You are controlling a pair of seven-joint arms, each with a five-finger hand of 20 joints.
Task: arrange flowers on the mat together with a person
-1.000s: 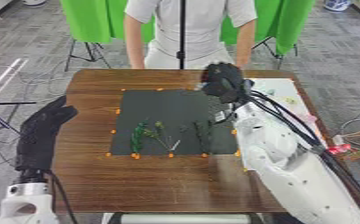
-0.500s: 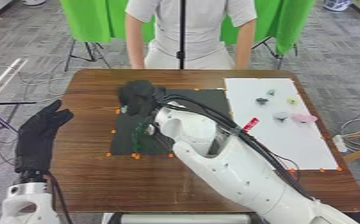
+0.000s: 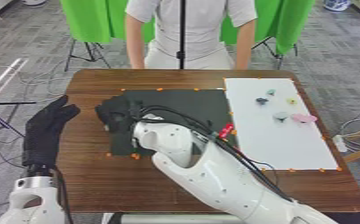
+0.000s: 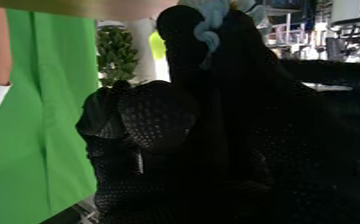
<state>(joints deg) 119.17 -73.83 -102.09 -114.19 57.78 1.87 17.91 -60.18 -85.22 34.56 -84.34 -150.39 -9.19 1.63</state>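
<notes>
Above the left part of the dark mat (image 3: 181, 98) is my right hand (image 3: 116, 112), reaching in across the mat from the right. In the right wrist view the same hand (image 4: 159, 117) pinches a pale blue flower (image 4: 212, 22) between its fingertips. My hand and forearm cover most of the mat's near part and the green stems there. Off the mat's left side, my left hand (image 3: 50, 122) is held with its fingers relaxed and nothing in them.
On the right, a white sheet (image 3: 274, 145) bears several loose blossoms, among them a pink flower (image 3: 303, 118), a yellow flower (image 3: 292, 101) and a dark blue flower (image 3: 262, 100). Orange markers line the mat and the sheet.
My right hand has swung from the mat's far right corner leftward and nearer, to the mat's left edge. The white sheet's blossoms are uncovered. My left hand has shifted slightly.
</notes>
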